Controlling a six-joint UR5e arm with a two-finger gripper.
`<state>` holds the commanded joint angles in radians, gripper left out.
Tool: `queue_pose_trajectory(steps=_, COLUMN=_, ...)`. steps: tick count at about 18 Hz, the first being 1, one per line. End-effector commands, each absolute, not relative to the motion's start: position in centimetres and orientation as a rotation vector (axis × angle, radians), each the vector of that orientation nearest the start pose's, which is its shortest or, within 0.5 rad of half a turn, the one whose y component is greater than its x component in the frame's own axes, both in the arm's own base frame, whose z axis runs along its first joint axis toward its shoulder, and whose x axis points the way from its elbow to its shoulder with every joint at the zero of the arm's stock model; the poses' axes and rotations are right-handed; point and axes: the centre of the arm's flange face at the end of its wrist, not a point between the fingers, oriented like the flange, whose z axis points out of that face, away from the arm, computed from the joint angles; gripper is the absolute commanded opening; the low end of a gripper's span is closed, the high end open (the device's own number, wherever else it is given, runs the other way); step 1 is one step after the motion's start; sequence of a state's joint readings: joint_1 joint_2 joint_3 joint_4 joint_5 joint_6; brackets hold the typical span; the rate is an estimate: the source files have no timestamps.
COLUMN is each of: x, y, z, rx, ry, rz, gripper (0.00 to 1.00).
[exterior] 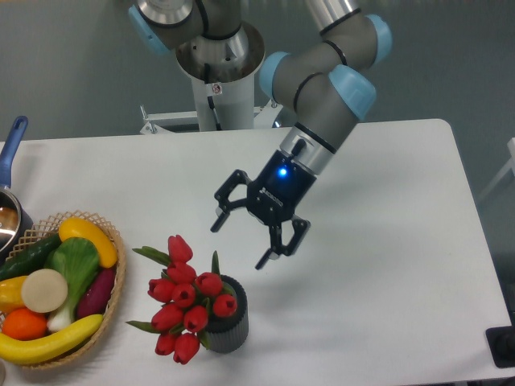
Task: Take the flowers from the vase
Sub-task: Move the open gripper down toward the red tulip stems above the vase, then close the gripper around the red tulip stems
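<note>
The gripper (241,243) hangs with fingers spread wide, empty. Just below-left of the fingertips, the flowers (187,301) lean leftward out of the vase (230,328).

A round wicker basket (113,318) sits at the table's (386,241) front left corner, heaped with plastic produce: yellow bananas (48,344), a cucumber (28,256), an orange (24,323). Behind it, at the left edge, stands a blue-handled pot (10,201).
</note>
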<state>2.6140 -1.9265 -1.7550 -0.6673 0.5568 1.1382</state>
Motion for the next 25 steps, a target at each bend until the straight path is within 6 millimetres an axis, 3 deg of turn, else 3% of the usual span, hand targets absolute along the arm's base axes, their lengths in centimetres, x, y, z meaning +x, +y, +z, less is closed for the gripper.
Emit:
queue_pose_trajectory(steps=5, x=-41.0, y=51.2, z=33.2, rx=-2.071, ry=0.337, rz=-0.219, gripper=1.00)
queue_pose_trajectory(steps=22, x=-37.7, y=55.7, z=31.1, rx=-2.065, ry=0.419, rz=-0.294, gripper=1.00)
queue_pose_trajectory(steps=23, x=-37.5, y=55.8, z=31.0, rx=-2.067, ry=0.420, rz=-0.298, gripper=0.94)
queue_pose_trajectory(steps=24, x=-37.5, y=55.8, z=31.0, rx=-2.067, ry=0.420, rz=-0.298, gripper=0.74)
queue_pose_trajectory(steps=25, x=-37.6, y=55.7, z=31.0, rx=-2.068, ry=0.419, rz=-0.297, gripper=0.60)
